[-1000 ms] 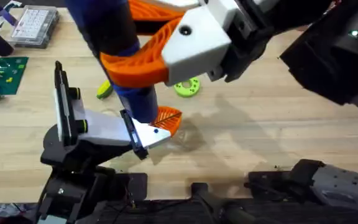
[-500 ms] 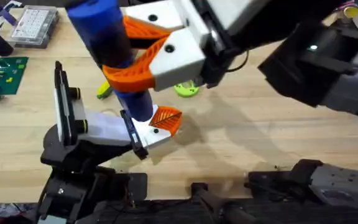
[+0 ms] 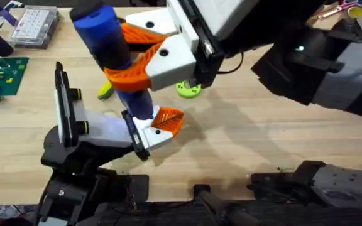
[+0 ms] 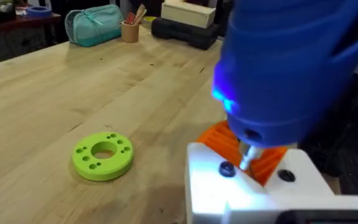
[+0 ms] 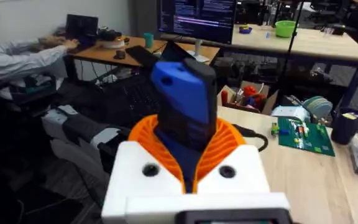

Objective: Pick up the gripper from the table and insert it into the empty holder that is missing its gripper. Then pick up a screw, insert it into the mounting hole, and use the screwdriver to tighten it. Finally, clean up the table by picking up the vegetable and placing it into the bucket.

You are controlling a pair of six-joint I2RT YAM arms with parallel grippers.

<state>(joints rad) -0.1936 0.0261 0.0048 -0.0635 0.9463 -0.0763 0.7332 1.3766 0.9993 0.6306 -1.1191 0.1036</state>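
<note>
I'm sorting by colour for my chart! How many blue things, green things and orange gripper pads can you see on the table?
Blue: 1, the screwdriver
Green: 3, the green ring, the vegetable, the toy-brick baseplate
Orange pads: 2 sets, right gripper and mounted gripper
Total: 6

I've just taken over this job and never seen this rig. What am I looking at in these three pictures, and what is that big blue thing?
Two robot arms work at a wooden table. One picture looks down from above; the others come from cameras on each wrist. The blue thing is the screwdriver, held upright by the right pincer, its orange pads closed round it. Its tip sits by a screw on a white-and-orange part at the left arm's end. On the table lie a green ring, the vegetable and a clear box.
</note>
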